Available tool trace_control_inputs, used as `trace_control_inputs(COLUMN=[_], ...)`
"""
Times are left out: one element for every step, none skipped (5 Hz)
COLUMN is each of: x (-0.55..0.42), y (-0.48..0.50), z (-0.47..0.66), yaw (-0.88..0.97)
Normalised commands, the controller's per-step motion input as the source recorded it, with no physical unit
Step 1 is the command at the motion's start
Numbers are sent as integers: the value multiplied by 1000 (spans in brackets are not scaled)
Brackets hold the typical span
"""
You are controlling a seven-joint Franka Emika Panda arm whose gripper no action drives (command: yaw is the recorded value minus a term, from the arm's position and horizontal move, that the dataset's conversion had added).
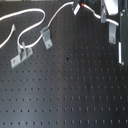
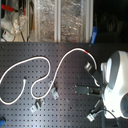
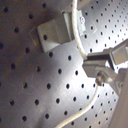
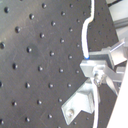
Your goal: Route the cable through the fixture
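The white cable [image 2: 47,62] lies in loops over the black perforated board, from the second exterior view's left up to a short red band [image 2: 88,50] near its end. My gripper [image 2: 90,65] hangs just beside that band and is shut on the cable. In both wrist views the cable [image 4: 86,35] runs straight into the closed fingers [image 4: 95,65]. A bent metal fixture [image 3: 55,30] stands close to the held cable [image 3: 80,35]. In the first exterior view the cable [image 1: 30,25] curves past two fixtures [image 1: 46,36] [image 1: 20,54], and the gripper [image 1: 79,6] sits at the top edge.
The board [image 1: 70,90] stretches on all sides. A further small metal bracket [image 2: 91,115] sits below the white robot body [image 2: 116,80]. Behind the board's far edge are clear bins [image 2: 60,20] and clutter. Metal parts [image 1: 113,33] hang at the first exterior view's right.
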Motion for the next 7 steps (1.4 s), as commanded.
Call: trace_control_inputs(x=[-144,0,-3,32,152,173,62], y=[143,0,80,268,336,315,126], z=[498,0,251,493,425,341,61], yaw=[9,-20,0,211,386,386,237])
